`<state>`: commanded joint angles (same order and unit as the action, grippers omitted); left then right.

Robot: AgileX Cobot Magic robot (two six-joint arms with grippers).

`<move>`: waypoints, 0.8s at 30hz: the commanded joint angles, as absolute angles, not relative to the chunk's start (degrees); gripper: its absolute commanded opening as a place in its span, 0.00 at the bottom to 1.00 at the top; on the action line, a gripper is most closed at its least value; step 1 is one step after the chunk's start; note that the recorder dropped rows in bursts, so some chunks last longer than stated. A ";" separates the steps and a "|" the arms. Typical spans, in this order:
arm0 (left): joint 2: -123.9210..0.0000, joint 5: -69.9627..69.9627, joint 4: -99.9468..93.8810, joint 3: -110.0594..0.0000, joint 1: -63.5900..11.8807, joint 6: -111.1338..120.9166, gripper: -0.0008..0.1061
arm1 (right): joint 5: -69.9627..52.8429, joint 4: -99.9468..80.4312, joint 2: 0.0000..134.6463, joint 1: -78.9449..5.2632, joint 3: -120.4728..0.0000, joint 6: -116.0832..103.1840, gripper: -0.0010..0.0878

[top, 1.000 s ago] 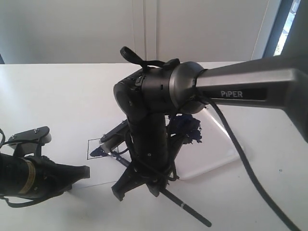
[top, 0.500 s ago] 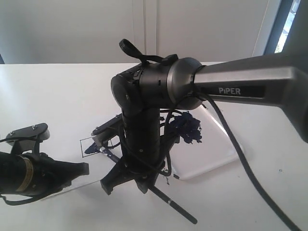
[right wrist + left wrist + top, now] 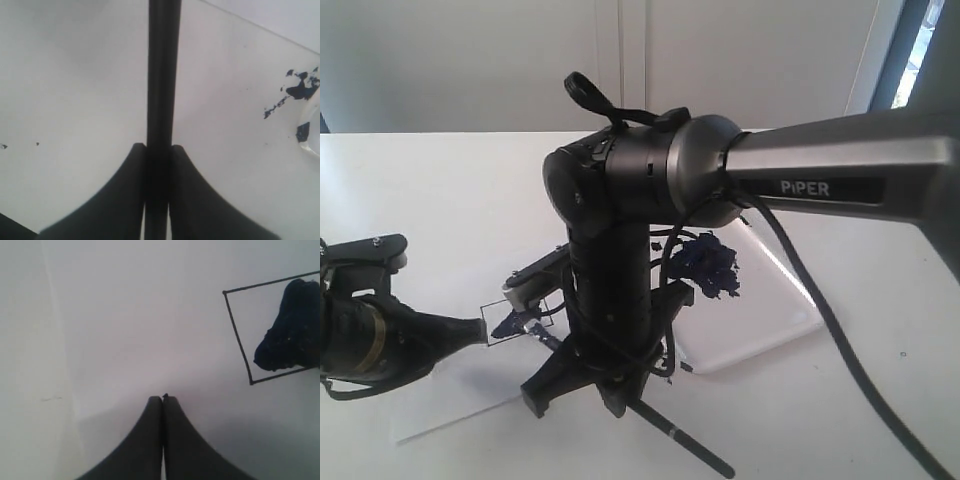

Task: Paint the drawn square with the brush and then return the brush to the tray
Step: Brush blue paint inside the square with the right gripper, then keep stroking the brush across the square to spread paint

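My right gripper [image 3: 623, 398] is shut on the brush [image 3: 685, 445], whose black handle sticks out toward the table's near edge. In the right wrist view the handle [image 3: 163, 75] runs straight out between the shut fingers [image 3: 132, 165]. The brush's bristle end reaches into the drawn square [image 3: 513, 320] on the white paper. That square [image 3: 250, 330] holds a dark blue blotch [image 3: 292, 332] on one side. My left gripper [image 3: 480, 330] is shut on nothing, its tips [image 3: 163, 399] held above the paper just beside the square. The white tray [image 3: 770, 320] lies to the right, behind my right arm.
A ragged dark blue paint splotch [image 3: 712, 265] sits in the tray's far left part. The paper sheet [image 3: 450, 410] lies askew under both grippers. Blue specks [image 3: 295, 90] dot the surface near a glossy tray corner [image 3: 311, 127]. My right arm [image 3: 820, 180] spans the scene.
My right arm has swung left, carrying the brush tip further left along with the square and paper. The left gripper has drawn back left and now points at the square.
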<state>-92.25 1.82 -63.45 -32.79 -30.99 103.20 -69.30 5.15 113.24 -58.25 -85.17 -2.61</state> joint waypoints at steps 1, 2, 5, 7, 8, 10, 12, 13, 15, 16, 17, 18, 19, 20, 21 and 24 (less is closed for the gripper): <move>-93.43 1.08 -63.34 -32.79 -30.99 103.90 0.01 | -69.30 5.15 113.10 -58.33 -85.17 -2.71 0.01; -94.38 0.74 -63.08 -32.79 -30.99 104.36 0.01 | -69.30 5.06 113.11 -58.33 -85.17 -2.71 0.01; -96.67 -0.95 -63.08 -32.79 -30.99 104.66 0.01 | -68.66 5.06 112.58 -58.33 -85.17 -2.71 0.01; -97.49 -2.29 -63.08 -32.79 -30.99 104.66 0.01 | -67.03 4.24 112.58 -58.33 -85.17 -2.71 0.01; -97.61 -2.79 -63.08 -32.79 -30.99 104.66 0.01 | -66.33 4.24 112.58 -58.33 -85.17 -2.59 0.01; -97.61 -3.87 -63.08 -32.79 -30.99 104.66 0.01 | -64.98 4.24 112.69 -58.33 -85.17 -2.59 0.01; -97.61 -4.50 -63.08 -32.79 -30.99 104.76 0.01 | -63.90 4.24 113.13 -58.33 -85.17 -2.49 0.01; -97.61 -4.50 -63.08 -32.79 -30.99 104.76 0.01 | -63.90 4.24 113.38 -58.33 -85.26 -2.37 0.01; -97.61 -4.50 -63.08 -32.79 -30.99 104.76 0.01 | -64.03 4.24 114.54 -58.33 -85.26 -1.95 0.01; -97.61 -4.66 -63.08 -32.79 -30.99 104.76 0.01 | -64.03 4.24 115.31 -58.22 -85.26 -1.81 0.01; -97.61 -4.86 -63.08 -32.79 -30.99 105.20 0.01 | -63.90 4.09 116.31 -58.22 -85.26 -1.81 0.01; -97.61 -4.86 -63.08 -32.79 -30.99 105.20 0.01 | -63.64 3.82 116.76 -58.22 -85.26 -1.81 0.01; -97.61 -4.97 -63.08 -32.67 -30.99 105.19 0.01 | -63.29 2.97 117.02 -58.22 -85.26 -1.81 0.01; -97.61 -4.97 -63.08 -32.67 -30.99 105.19 0.01 | -62.73 2.22 117.10 -58.22 -85.26 -2.21 0.01; -97.61 -4.82 -63.08 -32.67 -30.99 105.19 0.01 | -62.64 1.41 117.19 -58.22 -85.40 -2.87 0.01; -97.61 -4.82 -63.08 -32.67 -30.99 105.19 0.01 | -62.64 -0.45 117.19 -58.09 -86.08 -3.79 0.01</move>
<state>-97.61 -4.82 -63.08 -32.67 -30.99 105.19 -62.64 -0.45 117.19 -58.09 -86.08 -3.79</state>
